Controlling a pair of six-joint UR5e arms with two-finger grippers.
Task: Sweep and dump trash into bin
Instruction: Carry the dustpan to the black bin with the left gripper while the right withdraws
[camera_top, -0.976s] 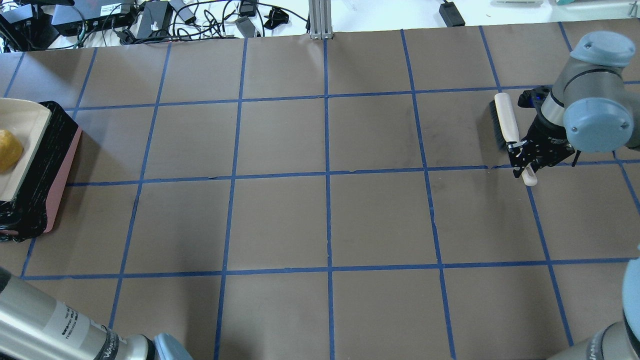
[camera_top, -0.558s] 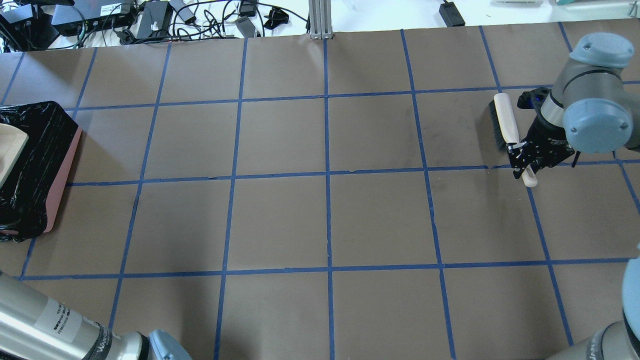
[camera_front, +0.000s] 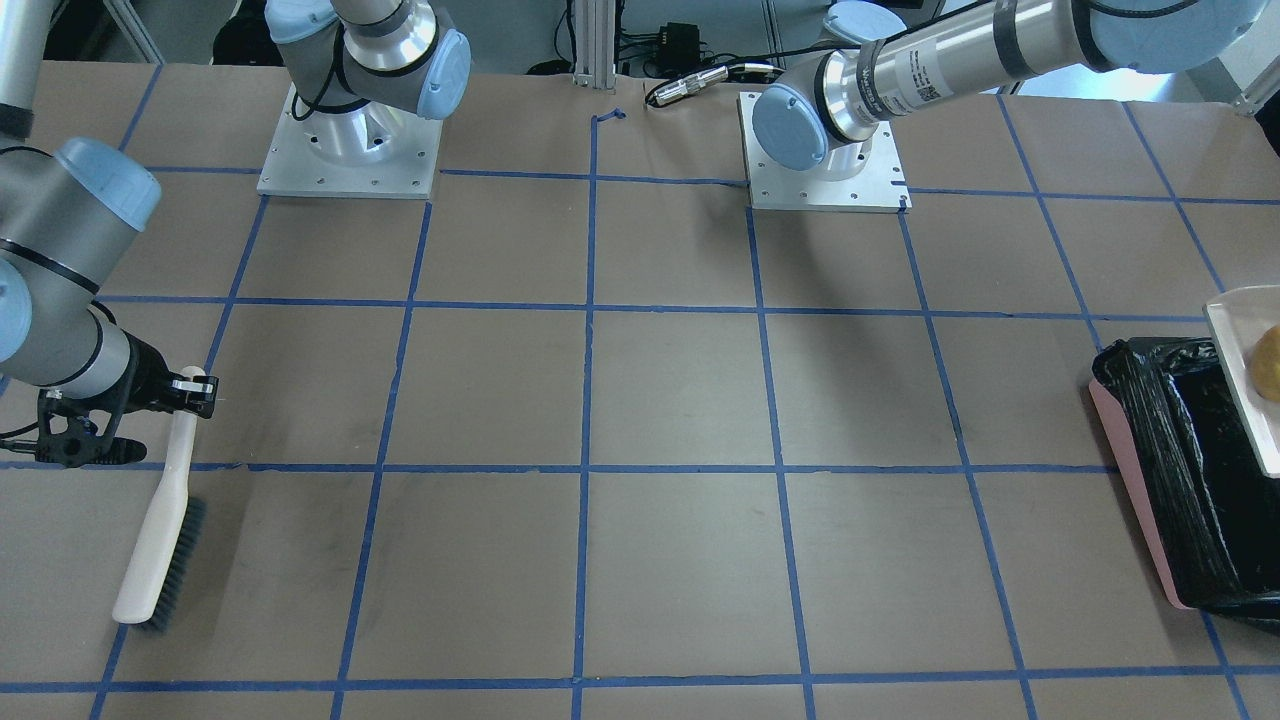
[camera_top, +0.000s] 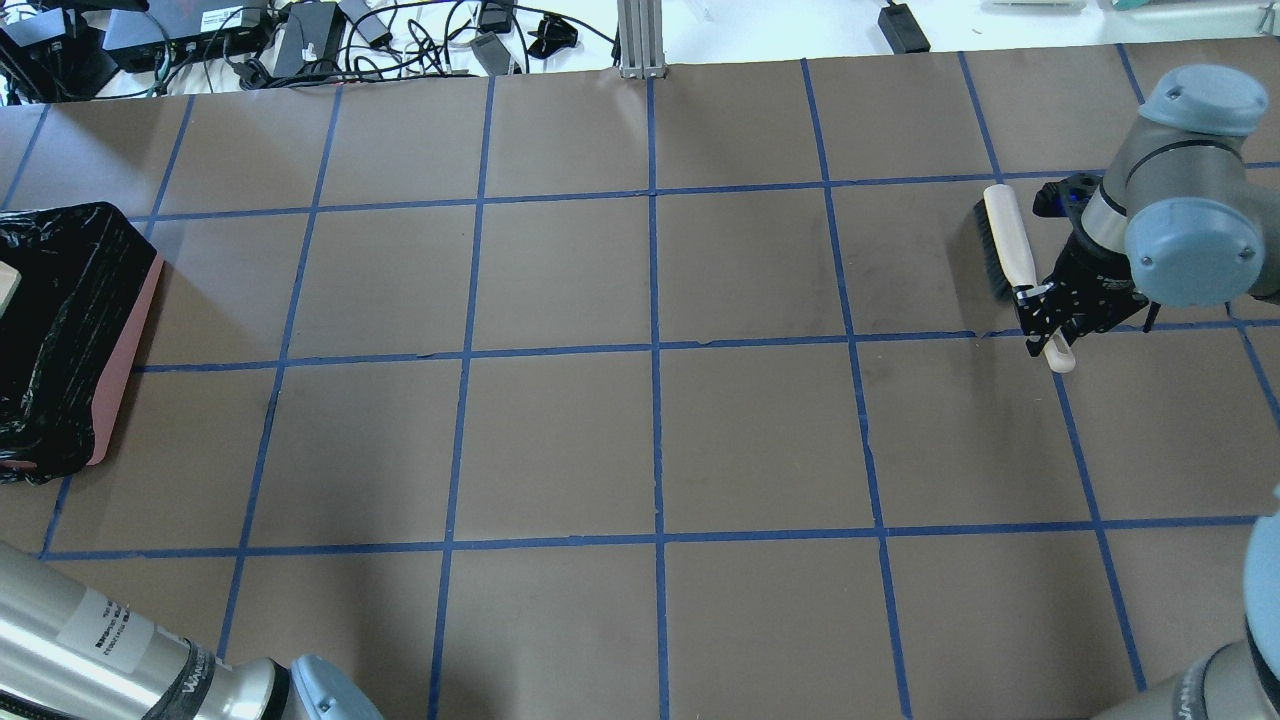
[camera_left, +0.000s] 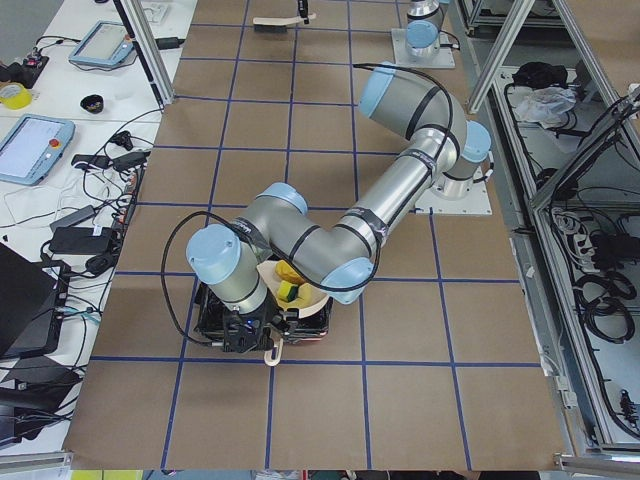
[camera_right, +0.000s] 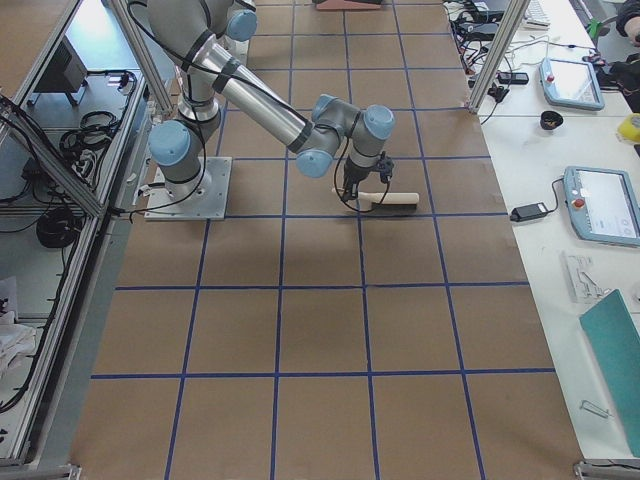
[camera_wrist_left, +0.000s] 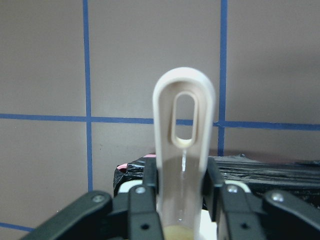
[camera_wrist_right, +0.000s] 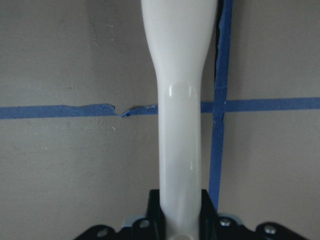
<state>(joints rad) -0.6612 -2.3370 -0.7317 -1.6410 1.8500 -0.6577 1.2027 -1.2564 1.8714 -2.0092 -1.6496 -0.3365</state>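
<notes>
The pink bin (camera_top: 122, 352) with its black bag (camera_front: 1190, 470) stands at the table's left end. My left gripper (camera_wrist_left: 182, 181) is shut on the beige dustpan's handle (camera_wrist_left: 184, 135) and holds the dustpan (camera_front: 1245, 370) over the bin. The golden-brown lump (camera_front: 1268, 362) lies in the pan, and the exterior left view also shows the yellow-green sponge piece (camera_left: 290, 291) beside it. The pale rind is not clear. My right gripper (camera_top: 1047, 322) is shut on the white brush's handle (camera_wrist_right: 180, 125). The brush (camera_front: 160, 525) rests bristles down on the table.
The brown table is marked with a blue tape grid (camera_top: 655, 350). Cables and power bricks (camera_top: 300, 40) lie beyond the far edge. A metal post (camera_top: 638, 40) stands at the far middle. Both arm bases (camera_front: 350, 150) are bolted on the robot's side.
The dustpan with the golden lump has moved left across the bin, almost out of the overhead view. The right gripper and brush have barely moved.
</notes>
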